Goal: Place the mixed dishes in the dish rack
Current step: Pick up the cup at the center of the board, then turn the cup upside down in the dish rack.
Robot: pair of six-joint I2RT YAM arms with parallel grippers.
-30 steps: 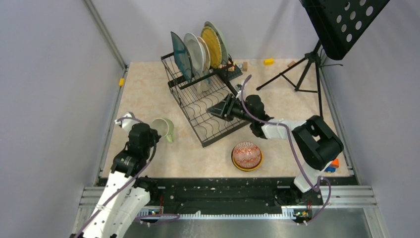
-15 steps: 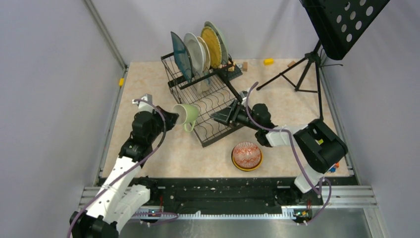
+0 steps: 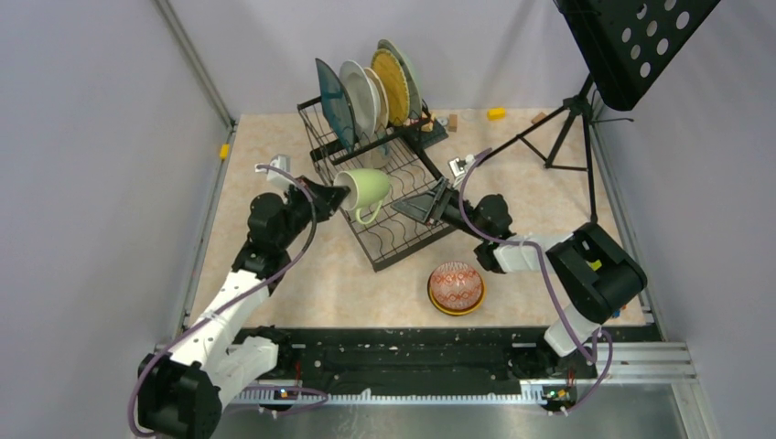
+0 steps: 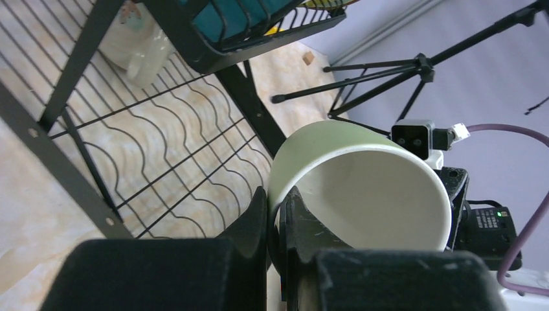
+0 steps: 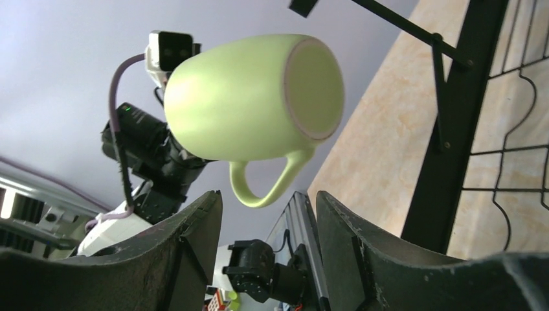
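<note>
A light-green glazed mug [image 3: 366, 187], pale inside, is held on its side above the lower tray of the black wire dish rack [image 3: 412, 249], its loop handle hanging down. Its rim is pinched by the fingers of the left gripper [image 3: 328, 194], one inside and one outside. The right gripper [image 3: 428, 203] is poised at the tray's right edge, fingers apart on nothing. A second earlier the mug was seen low over the tabletop [image 3: 265, 137], left of the rack; it has since been carried over the wires.

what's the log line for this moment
left tool: shut on green mug rim | mug: held over dish rack | right tool: open, empty
</note>
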